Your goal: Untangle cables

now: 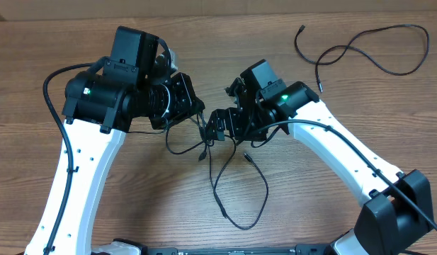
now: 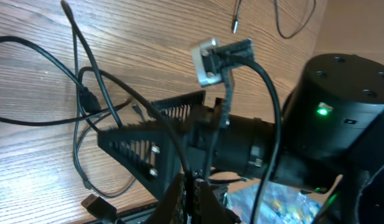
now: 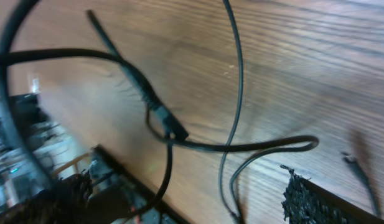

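The left pincer (image 2: 193, 186) is clenched on the tangled cables (image 2: 86, 102). At its 3 o'clock, the right pincer (image 1: 217, 127) is released.

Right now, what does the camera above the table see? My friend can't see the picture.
The left arm and right arm lean together over tangled black cables in the middle of a wooden table. One more cable lies alone near the far right corner.

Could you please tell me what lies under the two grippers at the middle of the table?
Tangled black cables lie on the wooden table, a loop trailing toward the arm bases. How they cross beneath the left gripper and right gripper is covered from overhead.
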### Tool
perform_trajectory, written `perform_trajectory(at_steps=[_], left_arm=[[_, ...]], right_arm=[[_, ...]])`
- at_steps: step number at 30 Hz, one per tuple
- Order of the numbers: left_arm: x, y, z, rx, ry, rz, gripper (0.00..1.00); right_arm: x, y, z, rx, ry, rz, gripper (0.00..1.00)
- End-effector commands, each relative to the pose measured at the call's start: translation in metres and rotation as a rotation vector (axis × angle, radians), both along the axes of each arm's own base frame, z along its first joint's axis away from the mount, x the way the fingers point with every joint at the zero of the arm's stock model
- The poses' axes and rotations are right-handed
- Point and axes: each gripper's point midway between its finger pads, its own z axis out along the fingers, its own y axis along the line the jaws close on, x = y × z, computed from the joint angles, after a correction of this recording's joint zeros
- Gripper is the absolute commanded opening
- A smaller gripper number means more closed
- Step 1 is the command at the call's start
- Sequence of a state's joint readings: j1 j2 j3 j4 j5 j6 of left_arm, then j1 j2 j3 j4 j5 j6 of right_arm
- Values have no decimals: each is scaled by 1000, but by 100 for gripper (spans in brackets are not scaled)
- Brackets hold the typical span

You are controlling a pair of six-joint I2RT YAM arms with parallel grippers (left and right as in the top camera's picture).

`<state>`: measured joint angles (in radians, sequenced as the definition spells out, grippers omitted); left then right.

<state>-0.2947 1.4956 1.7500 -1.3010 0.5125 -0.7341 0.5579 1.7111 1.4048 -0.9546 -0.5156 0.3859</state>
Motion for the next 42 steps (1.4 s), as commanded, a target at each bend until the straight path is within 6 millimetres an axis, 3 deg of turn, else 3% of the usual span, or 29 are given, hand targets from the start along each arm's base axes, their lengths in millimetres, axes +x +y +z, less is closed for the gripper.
perform_trajectory(at_steps=[1, 4, 8, 12, 16, 19, 24, 26, 38, 42], left_arm=[[-3, -8, 10, -31, -22, -45, 4], [-3, -1, 4, 22, -33, -48, 4], [-3, 33, -16, 210, 2, 57, 4], [-10, 49, -25, 296, 41, 93, 4], [-13, 49, -27, 300, 55, 91, 4], [-14, 45, -25, 274, 58, 79, 4], [-4, 42, -21, 247, 35, 115, 4], [-4, 41, -21, 231, 57, 158, 4], [0, 37, -18, 185, 82, 217, 4], [-5, 24, -13, 114, 100, 174, 4]], right_arm=[[15, -21, -15, -156, -56, -100, 100], [27, -54, -26, -329, -65, -286, 100], [35, -94, -32, -507, -85, -483, 100], [36, -111, -32, -571, -95, -533, 100], [38, -115, -32, -576, -95, -544, 100], [32, -96, -33, -491, -43, -486, 100], [3, -19, -11, -92, -30, 12, 100], [-7, -2, 0, 16, -38, 121, 100], [-25, 27, 6, 65, -127, 281, 100], [-18, 29, -3, -34, -186, 240, 100]])
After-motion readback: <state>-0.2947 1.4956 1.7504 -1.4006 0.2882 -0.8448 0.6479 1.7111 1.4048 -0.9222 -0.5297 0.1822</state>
